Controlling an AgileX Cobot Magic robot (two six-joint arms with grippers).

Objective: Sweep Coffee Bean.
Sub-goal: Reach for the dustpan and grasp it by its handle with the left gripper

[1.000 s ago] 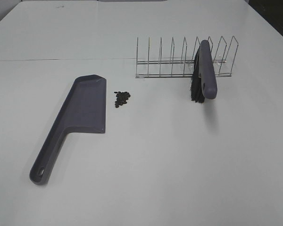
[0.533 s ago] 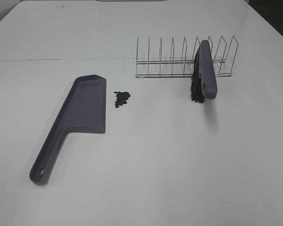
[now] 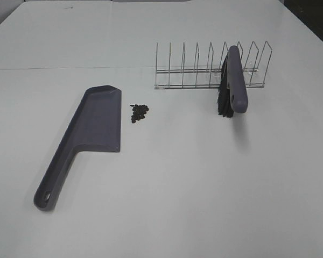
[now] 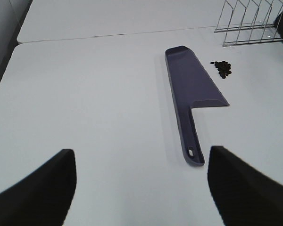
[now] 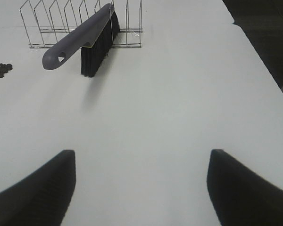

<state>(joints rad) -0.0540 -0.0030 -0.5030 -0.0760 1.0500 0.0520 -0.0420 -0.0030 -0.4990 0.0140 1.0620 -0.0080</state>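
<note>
A small cluster of dark coffee beans point(image 3: 139, 112) lies on the white table just right of the purple-grey dustpan point(image 3: 91, 131), whose handle points toward the near left. The beans point(image 4: 223, 68) and dustpan point(image 4: 192, 92) also show in the left wrist view, well ahead of my left gripper point(image 4: 141, 188), which is open and empty. A purple-grey brush point(image 3: 232, 83) with black bristles leans in the wire rack point(image 3: 210, 70). My right gripper point(image 5: 141, 188) is open and empty, well short of the brush point(image 5: 85, 37). Neither arm shows in the high view.
The wire rack point(image 5: 80, 23) stands at the back right of the table. The table's right edge point(image 5: 259, 52) drops to a dark floor. A seam point(image 3: 70, 68) between two table tops runs across the back.
</note>
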